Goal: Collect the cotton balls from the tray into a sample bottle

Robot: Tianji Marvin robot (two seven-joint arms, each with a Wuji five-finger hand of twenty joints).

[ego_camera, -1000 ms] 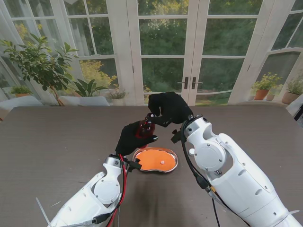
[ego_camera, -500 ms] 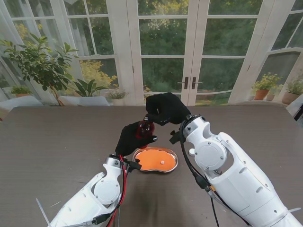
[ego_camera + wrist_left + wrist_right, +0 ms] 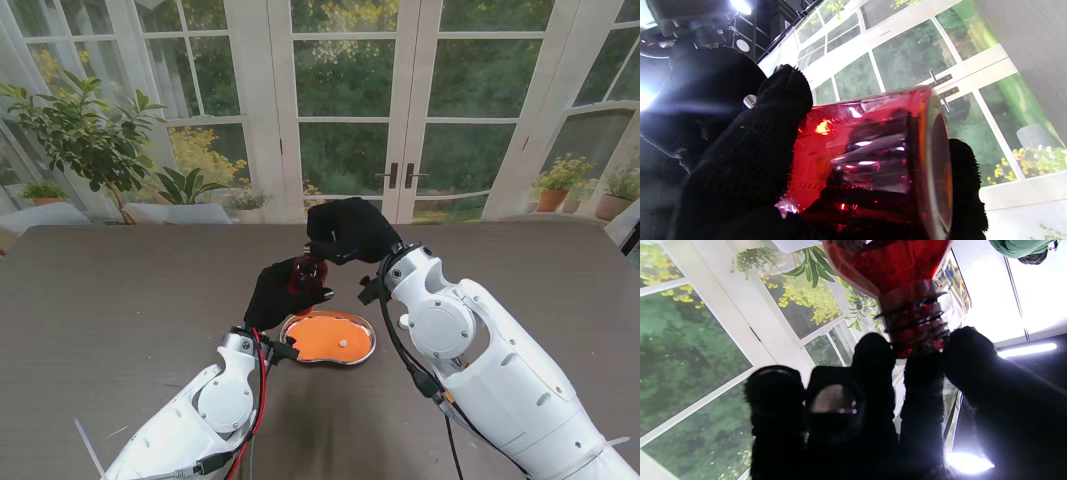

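Bottle [image 3: 305, 273] gripped in left hand [image 3: 283, 291], right hand [image 3: 350, 229] fingertips at its neck

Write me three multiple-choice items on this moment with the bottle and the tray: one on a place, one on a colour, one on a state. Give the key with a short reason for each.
1. Where is the tray relative to the left hand?
A. On the table, just right of it and nearer to me
B. Far off by the plants
C. Held in the right hand

2. What colour is the sample bottle?
A. Clear blue
B. Translucent red
C. Opaque white

3. What is the right hand doing?
A. Resting flat on the table
B. Gripping the tray's rim
C. Fingertips at the bottle's threaded neck

Key:
1 A: the stand view shows the orange-lined tray on the table beside the left hand.
2 B: both wrist views show red see-through glass.
3 C: the right wrist view shows fingers around the threaded neck, while the left hand holds the body.
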